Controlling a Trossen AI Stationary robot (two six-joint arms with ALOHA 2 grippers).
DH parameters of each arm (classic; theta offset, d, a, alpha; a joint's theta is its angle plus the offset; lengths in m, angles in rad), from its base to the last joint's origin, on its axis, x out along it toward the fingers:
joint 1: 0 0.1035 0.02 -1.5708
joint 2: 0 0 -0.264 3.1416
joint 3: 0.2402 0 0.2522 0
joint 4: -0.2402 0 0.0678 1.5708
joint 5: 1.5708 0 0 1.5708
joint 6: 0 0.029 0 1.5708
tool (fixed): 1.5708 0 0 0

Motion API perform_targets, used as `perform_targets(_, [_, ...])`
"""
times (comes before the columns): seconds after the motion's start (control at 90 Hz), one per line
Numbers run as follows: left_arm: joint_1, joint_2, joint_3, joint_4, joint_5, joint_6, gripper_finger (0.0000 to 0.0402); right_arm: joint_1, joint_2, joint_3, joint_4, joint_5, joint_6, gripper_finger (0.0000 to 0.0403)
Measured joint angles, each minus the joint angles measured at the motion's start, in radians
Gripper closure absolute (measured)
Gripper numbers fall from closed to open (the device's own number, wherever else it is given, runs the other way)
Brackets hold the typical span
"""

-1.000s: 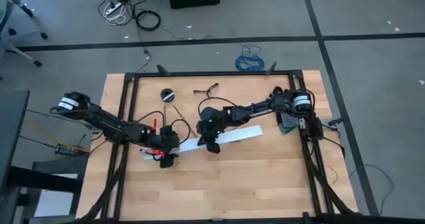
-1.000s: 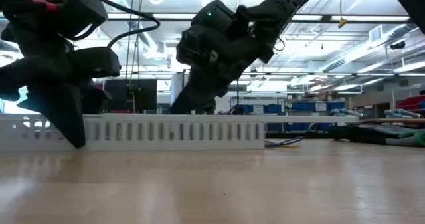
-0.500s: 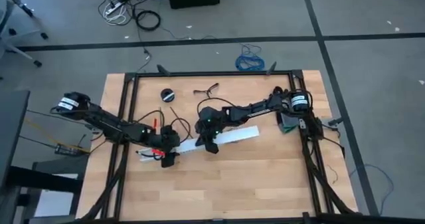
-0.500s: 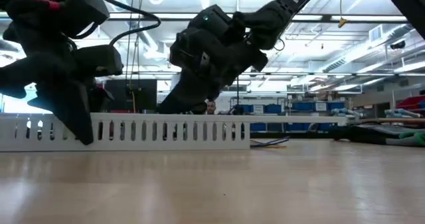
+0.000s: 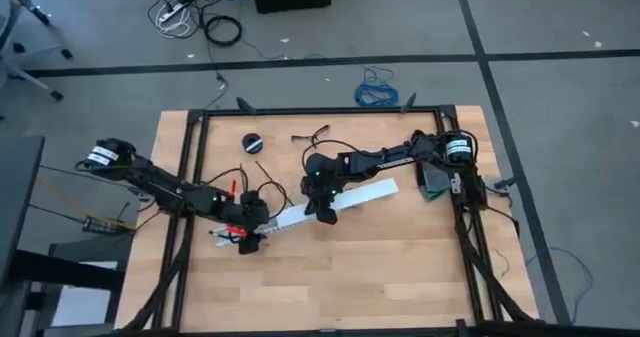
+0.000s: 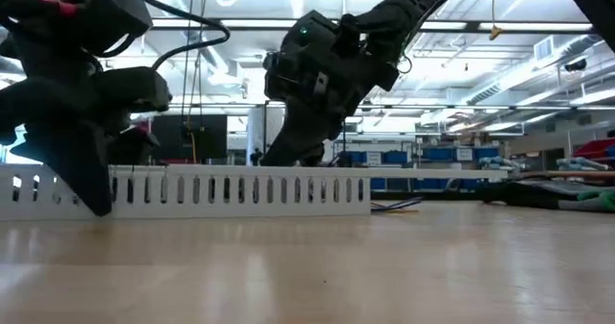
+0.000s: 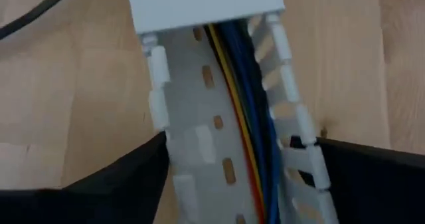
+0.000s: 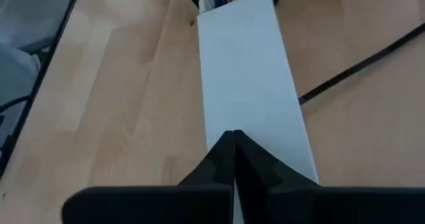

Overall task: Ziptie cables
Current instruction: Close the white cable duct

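Wooden tabletop (image 5: pixel 380 267) fills my overhead feed, boxed in by a black frame (image 5: pixel 330 110), with grey floor around it. Near the middle lies the white slotted strip (image 5: pixel 345 197), running from about 8 o'clock toward 2 o'clock across the table.

My left gripper (image 5: pixel 250 235) sits at the strip's 8 o'clock end. On its wrist feed the two dark fingers (image 7: pixel 119 177) stand wide, one on each side of the open slotted channel (image 7: pixel 199 144). Whether they press its walls I cannot tell.

The cables (image 7: pixel 242 111) lie inside that channel: blue, yellow, reddish and dark strands running lengthwise, disappearing under the white lid (image 7: pixel 206 8) that covers the rest of the strip.

My right gripper (image 5: pixel 322 211) is down on the strip near its middle. On its wrist feed the fingertips (image 8: pixel 229 159) are closed together, resting against the smooth lid (image 8: pixel 249 84) with nothing between them.

From table level, the slotted side wall (image 6: pixel 231 189) stands upright, my right arm coming down behind it and a finger of my left gripper in front.

At 11 o'clock on the table I see a small black round object (image 5: pixel 252 142), and a blue coiled cable (image 5: pixel 375 92) lies on the floor beyond.
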Motion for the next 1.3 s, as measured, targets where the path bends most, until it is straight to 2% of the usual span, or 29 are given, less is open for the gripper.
perform_targets(0.233, [0.000,-0.001,0.002,-0.019,0.000,0.001,0.0100,-0.003,0.000,0.000,0.005,-0.001,0.000,0.0403])
perform_targets(0.511, [0.001,-0.002,0.000,-0.027,-0.011,-0.029,0.0190,0.003,0.000,-0.003,0.023,-0.007,0.011,0.0402])
perform_targets(0.711, [0.001,-0.001,-0.001,-0.023,-0.016,-0.036,0.0191,0.017,0.004,-0.006,0.101,-0.001,0.030,0.0402])
perform_targets(0.889, [0.001,0.000,-0.002,-0.009,-0.018,-0.033,0.0172,0.023,0.006,-0.006,0.156,0.001,0.044,0.0402])
perform_targets(1.3, [0.004,0.005,-0.005,0.087,-0.055,-0.040,0.0182,0.027,-0.013,-0.011,0.367,-0.007,0.034,0.0403])
